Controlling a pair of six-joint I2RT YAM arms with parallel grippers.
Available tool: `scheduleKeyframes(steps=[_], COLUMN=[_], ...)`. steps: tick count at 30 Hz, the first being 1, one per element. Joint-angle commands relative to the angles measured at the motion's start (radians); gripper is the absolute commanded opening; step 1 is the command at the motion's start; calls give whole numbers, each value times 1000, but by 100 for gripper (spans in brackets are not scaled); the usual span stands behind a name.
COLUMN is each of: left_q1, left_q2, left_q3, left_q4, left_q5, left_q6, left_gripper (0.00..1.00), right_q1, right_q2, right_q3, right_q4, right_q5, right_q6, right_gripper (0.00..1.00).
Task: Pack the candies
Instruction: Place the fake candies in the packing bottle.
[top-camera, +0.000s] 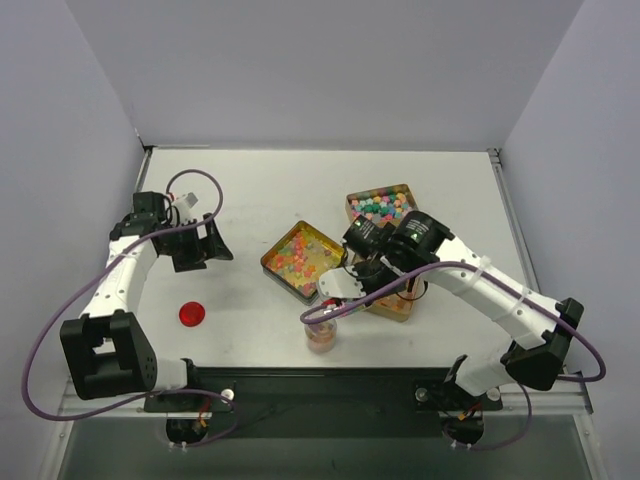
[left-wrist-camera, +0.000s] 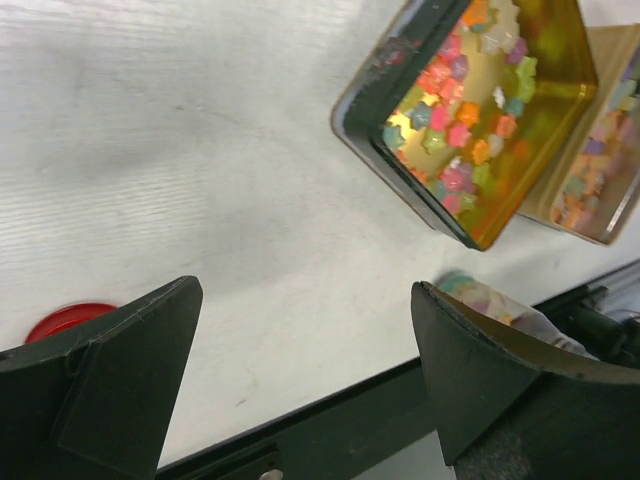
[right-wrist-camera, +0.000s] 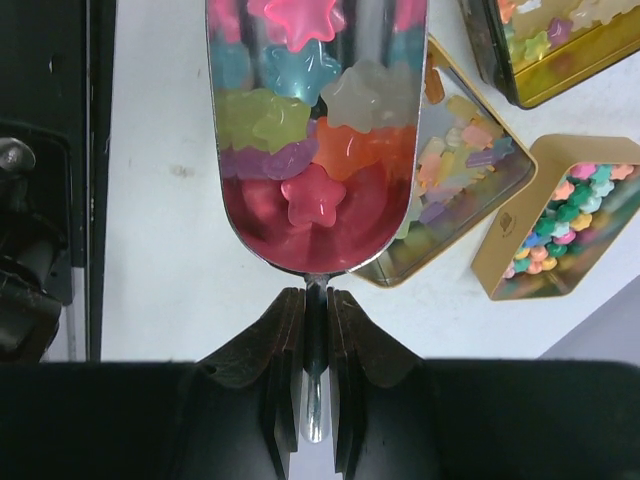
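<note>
a white table (top-camera: 250, 190) has three gold tins on it. the middle tin (top-camera: 270, 263) is full of little candies (top-camera: 300, 258) in many colours. the far tin (top-camera: 351, 203) has round candy balls. the near tin (top-camera: 392, 309) is partly hidden under the right arm. a pale scoop (top-camera: 333, 290) sticks out from the right end effector (top-camera: 349, 284), just above a little cup (top-camera: 321, 338) with candies inside. the left end effector (top-camera: 213, 245) is well apart from the tins. a red lid (top-camera: 191, 314) lies flat near it.
</note>
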Motion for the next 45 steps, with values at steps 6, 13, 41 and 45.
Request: scheduleKeyframes(steps=[6,13,41,45], left_q1=[25,62,103,102], left_q2=[-91,-151,-233,-224], left_q3=[9,-31,-94,-89], left_q4=[70,86,117,111], left_q5=[-190,-168,-89,-78], left_q6=[23,8,-43,-46], left_gripper=[97,97,97,97], right_q1=[127,148,80,-259], right_q2=[57,173,129,76], right_q3=[56,157,148,83], right_q4=[-157,-220,-151,-36], right_q5=[231,323,434,296], right_q6=[40,67,198,375], right_gripper=[0,0,0,0])
